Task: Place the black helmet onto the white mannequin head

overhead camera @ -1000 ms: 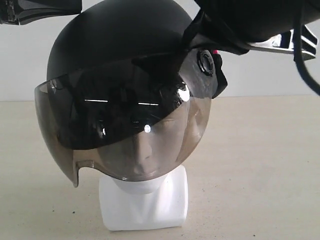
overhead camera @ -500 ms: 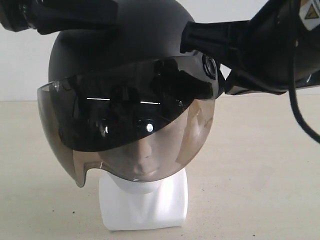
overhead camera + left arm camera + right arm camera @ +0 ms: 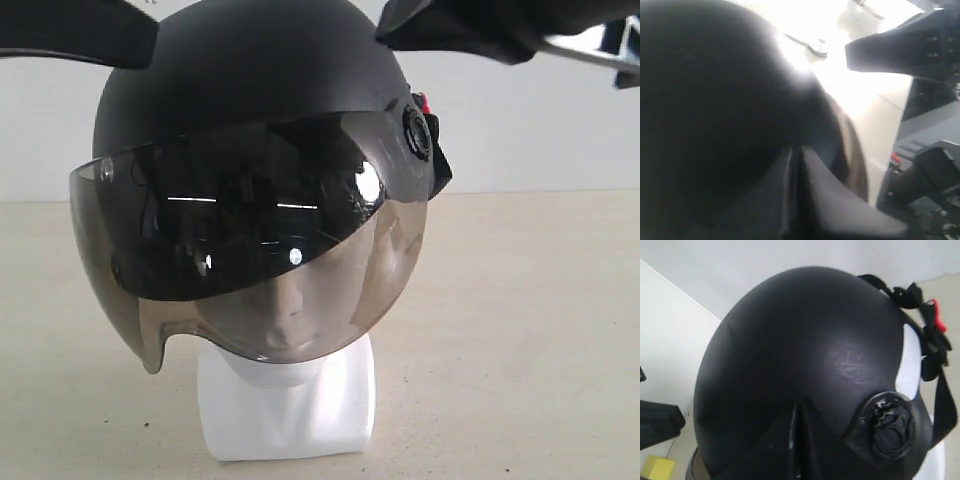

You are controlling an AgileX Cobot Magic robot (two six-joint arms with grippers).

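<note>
The black helmet [image 3: 250, 80] sits over the white mannequin head [image 3: 290, 410]. Its smoky visor [image 3: 250, 260] hangs down in front of the face, which shows through it. Only the head's neck and block base stand bare below. My left gripper [image 3: 140, 40] is at the shell's upper left, shut with its fingers together and nothing between them. My right gripper [image 3: 395, 22] is at the upper right above the visor pivot, also shut and empty. In the left wrist view the gripper [image 3: 796, 150] is close beside the blurred shell [image 3: 705, 100]. In the right wrist view the gripper [image 3: 799, 405] points at the dome [image 3: 815, 340].
The head stands on a beige tabletop [image 3: 520, 330] before a white wall. A chin strap with a red buckle [image 3: 935, 315] hangs at the helmet's side. A small yellow block [image 3: 657, 467] lies on the table. The right arm [image 3: 910, 45] shows beyond the helmet.
Half a second ago both grippers were already up by the helmet's top; now both have shifted but are still near the top corners. The helmet has stayed on the head, barely shifting.
</note>
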